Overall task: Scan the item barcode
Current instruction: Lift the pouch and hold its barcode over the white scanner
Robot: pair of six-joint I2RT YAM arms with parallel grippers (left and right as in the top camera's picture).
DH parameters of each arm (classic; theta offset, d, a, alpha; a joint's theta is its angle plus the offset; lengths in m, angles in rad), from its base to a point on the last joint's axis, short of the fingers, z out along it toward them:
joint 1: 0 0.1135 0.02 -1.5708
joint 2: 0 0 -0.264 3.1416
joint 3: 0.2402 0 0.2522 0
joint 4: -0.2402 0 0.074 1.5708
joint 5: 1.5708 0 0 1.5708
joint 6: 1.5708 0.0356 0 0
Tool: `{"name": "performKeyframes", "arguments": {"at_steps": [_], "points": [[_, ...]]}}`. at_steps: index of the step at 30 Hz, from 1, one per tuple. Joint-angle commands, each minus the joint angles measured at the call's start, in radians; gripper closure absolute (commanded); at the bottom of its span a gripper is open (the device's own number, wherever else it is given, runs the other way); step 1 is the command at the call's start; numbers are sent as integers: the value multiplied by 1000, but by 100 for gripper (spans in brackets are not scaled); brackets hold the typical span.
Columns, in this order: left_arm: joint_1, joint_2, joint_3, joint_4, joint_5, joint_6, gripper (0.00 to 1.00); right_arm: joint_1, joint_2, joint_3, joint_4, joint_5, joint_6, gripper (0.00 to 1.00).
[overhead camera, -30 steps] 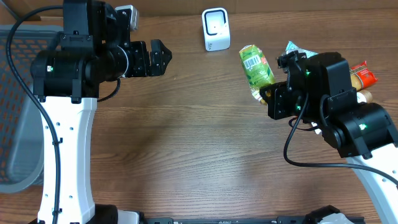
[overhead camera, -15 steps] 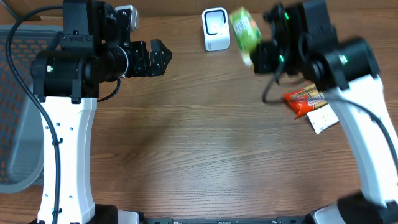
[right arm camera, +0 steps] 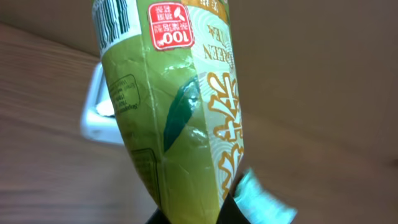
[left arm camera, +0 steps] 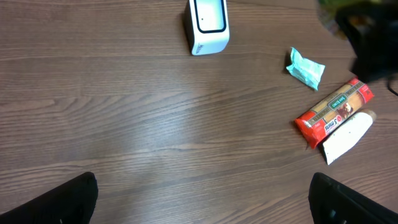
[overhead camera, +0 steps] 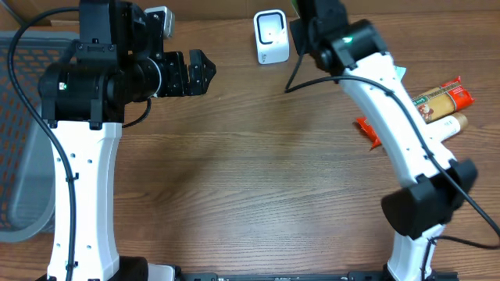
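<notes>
A green tea packet (right arm camera: 180, 106) stands in my right gripper (right arm camera: 199, 214), which is shut on its lower end. Its barcode (right arm camera: 115, 22) shows at the upper left of the packet. Just behind the packet is the white scanner (right arm camera: 96, 115). From overhead, my right gripper (overhead camera: 311, 25) is at the table's far edge, just right of the scanner (overhead camera: 271, 37), with the packet almost wholly past the top of the frame. My left gripper (overhead camera: 199, 72) hangs open and empty left of the scanner (left arm camera: 208, 26), its fingers (left arm camera: 68, 202) wide apart.
A red packet (overhead camera: 437, 100) and a white tube (left arm camera: 348, 134) lie at the right side, with a teal sachet (left arm camera: 305, 67) beyond them. A grey mesh basket (overhead camera: 19, 156) stands at the left edge.
My right arm has swung the green packet up and to the left, from the right side of the table to the far edge beside the scanner. The left arm has stayed still.
</notes>
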Motion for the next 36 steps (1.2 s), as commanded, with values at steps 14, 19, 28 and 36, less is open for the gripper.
{"name": "performKeyframes", "arguments": {"at_steps": [14,19,28,36], "points": [[4,9,5,3,3,1,1,88,366,41,678,625,-806,96],[5,9,5,3,3,1,0,88,449,41,757,651,-805,96],[5,9,5,3,3,1,0,88,517,39,759,652,-781,96],[5,9,5,3,3,1,0,88,517,39,770,677,-782,96]]}}
